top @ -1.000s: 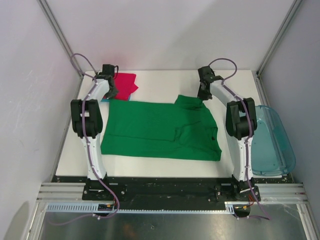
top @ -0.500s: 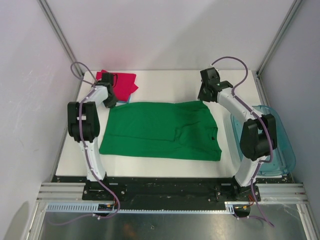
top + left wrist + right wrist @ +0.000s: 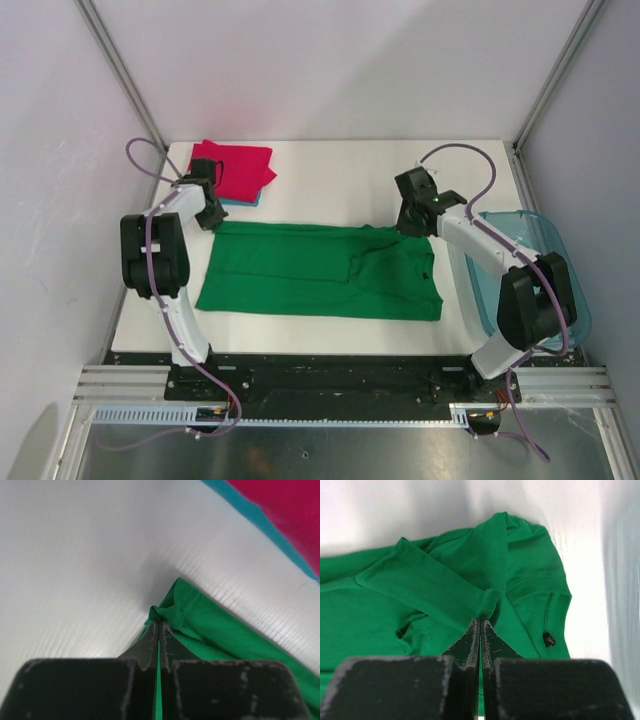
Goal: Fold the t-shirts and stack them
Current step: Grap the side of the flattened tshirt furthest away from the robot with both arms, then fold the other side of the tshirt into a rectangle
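1. Left wrist view: my left pincer (image 3: 159, 626) is closed tight, its tips pinching a bunched corner of the green shirt (image 3: 225, 637).
2. To the right of those tips the green cloth runs off flat over the white table (image 3: 75, 555). Beyond it lies the red shirt (image 3: 290, 510), with the edge of a blue shirt (image 3: 260, 522) showing under it. Both lie apart from the green.
3. My right pincer (image 3: 480, 622) is closed too, gripping a folded-over edge of the green shirt. The collar, with a small dark tag (image 3: 549, 639), lies just right of the tips.
4. From above, the green shirt stretches as a wide band between my two pincers, one at each far corner.
5. Outward of my right pincer, a bin (image 3: 560, 270) sits at the table's right edge.
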Controlling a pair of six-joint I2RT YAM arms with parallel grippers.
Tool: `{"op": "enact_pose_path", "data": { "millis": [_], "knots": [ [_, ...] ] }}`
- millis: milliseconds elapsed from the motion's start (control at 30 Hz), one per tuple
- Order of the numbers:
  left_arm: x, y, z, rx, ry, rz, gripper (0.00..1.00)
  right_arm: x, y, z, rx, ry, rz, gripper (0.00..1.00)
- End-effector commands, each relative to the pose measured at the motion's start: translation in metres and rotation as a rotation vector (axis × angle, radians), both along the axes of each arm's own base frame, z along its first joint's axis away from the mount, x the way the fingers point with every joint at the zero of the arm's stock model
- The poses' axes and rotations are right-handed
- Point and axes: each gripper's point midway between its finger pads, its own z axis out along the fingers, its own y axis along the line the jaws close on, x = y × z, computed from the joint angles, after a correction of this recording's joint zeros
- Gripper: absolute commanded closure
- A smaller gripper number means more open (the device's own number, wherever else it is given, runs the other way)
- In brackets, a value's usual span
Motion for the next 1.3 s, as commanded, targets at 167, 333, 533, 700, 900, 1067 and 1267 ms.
{"op": "enact_pose_path", "data": {
  "millis": [167, 333, 533, 700, 900, 1067, 1267],
  "knots": [
    [0.002, -0.002, 0.031, -0.016, -0.095, -0.001, 1.0, -0.018, -0.005, 0.023, 0.014, -0.067, -0.024, 1.0],
    [-0.002, -0.002, 0.041, -0.014, -0.116, 0.0, 1.0, -0.029, -0.007, 0.032, 0.02, -0.066, -0.028, 1.0],
    [-0.018, -0.003, 0.034, -0.015, -0.091, 0.007, 1.0, -0.05, -0.002, 0.017, 0.006, -0.023, -0.015, 1.0],
    [-0.035, -0.002, 0.024, -0.007, -0.065, 0.012, 1.0, -0.066, -0.004, -0.003, -0.001, 0.015, -0.016, 1.0],
    [-0.041, -0.005, 0.021, -0.015, -0.059, 0.007, 1.0, -0.068, -0.008, -0.008, -0.01, 0.017, -0.014, 1.0],
    [-0.04, 0.0, 0.038, 0.011, -0.099, 0.007, 1.0, -0.07, -0.02, 0.009, -0.004, -0.016, -0.038, 1.0],
    [-0.046, 0.001, 0.048, 0.016, -0.121, 0.01, 1.0, -0.081, -0.026, 0.015, -0.006, -0.01, -0.051, 1.0]
  ]
}}
